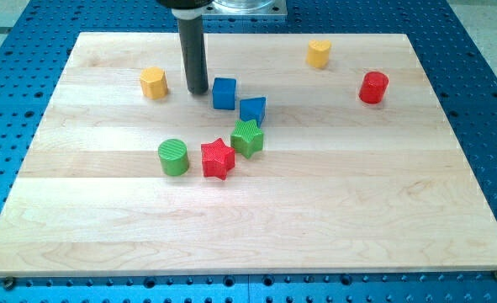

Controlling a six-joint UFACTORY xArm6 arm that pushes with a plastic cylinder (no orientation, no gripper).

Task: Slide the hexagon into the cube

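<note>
You have a single camera view, looking down at an angle on a pale wooden board [256, 219] that lies on a blue perforated table [483, 101]. The arm itself is cut off by the view's top edge: you see only a slice of its metal mount and the dark rod coming down from it. There are no jaws to report, since the arm ends in that plain rod.

My tip [197, 91] rests on the board between the yellow hexagon [154, 83] and the blue cube [224, 93]. It stands just beside the cube's left face; whether it touches the cube you cannot tell from this angle. The hexagon sits apart from it, toward the view's left, with bare wood between them. Hexagon and cube are near each other but not touching.

Just below and right of the cube you see a second blue block [252, 109], angular, its exact shape hard to make out. Its lower edge meets a green star [247, 138], and a red star [217, 158] touches that one on its lower left. A green cylinder [173, 157] stands just left of the red star.

Toward the view's upper right, a yellow heart-like block [319, 53] and a red cylinder [372, 87] stand well apart from the cluster.
</note>
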